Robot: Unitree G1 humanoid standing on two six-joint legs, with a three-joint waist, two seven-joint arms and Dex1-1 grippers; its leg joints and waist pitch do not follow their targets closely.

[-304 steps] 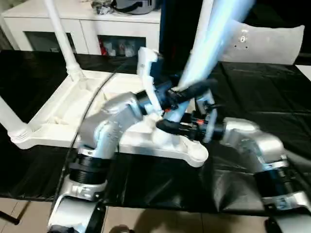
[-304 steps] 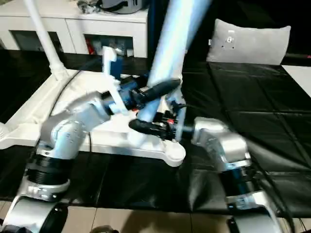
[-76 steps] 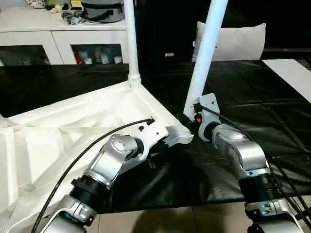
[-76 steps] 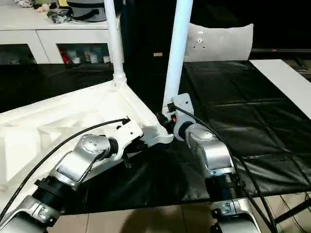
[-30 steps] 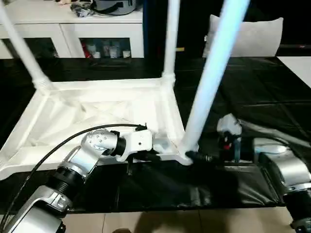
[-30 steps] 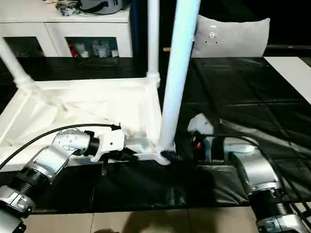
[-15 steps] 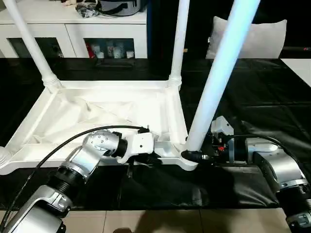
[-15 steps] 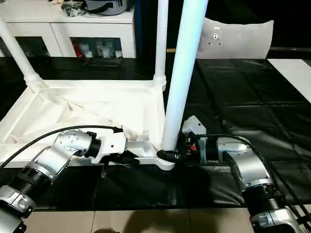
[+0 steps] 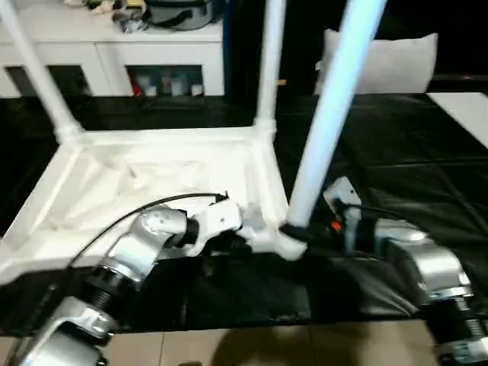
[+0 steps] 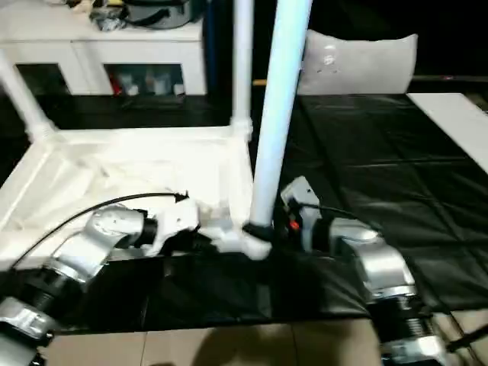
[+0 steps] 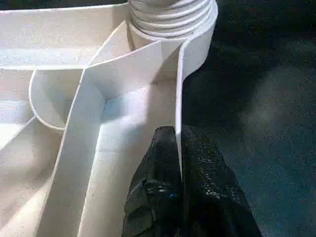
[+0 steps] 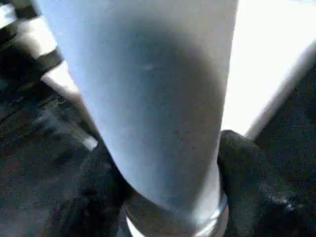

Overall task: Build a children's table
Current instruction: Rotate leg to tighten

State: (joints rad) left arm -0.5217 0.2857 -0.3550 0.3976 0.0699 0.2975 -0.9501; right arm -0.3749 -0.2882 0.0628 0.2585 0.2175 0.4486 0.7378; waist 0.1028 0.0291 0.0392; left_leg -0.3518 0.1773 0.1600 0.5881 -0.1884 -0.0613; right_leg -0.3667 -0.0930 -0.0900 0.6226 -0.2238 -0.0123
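The children's table lies upside down on black sheeting, its ribbed white top (image 9: 152, 175) facing up. Three white legs stand in corner sockets: far left (image 9: 38, 84), far right (image 9: 268, 69) and near right (image 9: 328, 130). My left gripper (image 9: 245, 238) is shut on the top's thin rim wall (image 11: 178, 89) just beside the near right socket (image 11: 173, 15), its black fingers (image 11: 207, 192) pinching the wall from both sides. My right gripper (image 9: 293, 231) grips the near right leg (image 12: 148, 98) right above that socket, with a black finger (image 12: 247, 187) pressed on each side.
A white cabinet with glass doors (image 9: 114, 69) stands behind the work surface, with clutter on top. A grey cushion (image 9: 389, 65) leans at the back right. Black sheeting (image 9: 412, 152) covers the surface, a white board (image 9: 465, 107) lies at the right edge, and tiled floor (image 9: 229, 347) shows in front.
My right gripper's fingers have closed in on the base of the near right leg. The left gripper keeps its pinch on the rim. The head view has shifted slightly.
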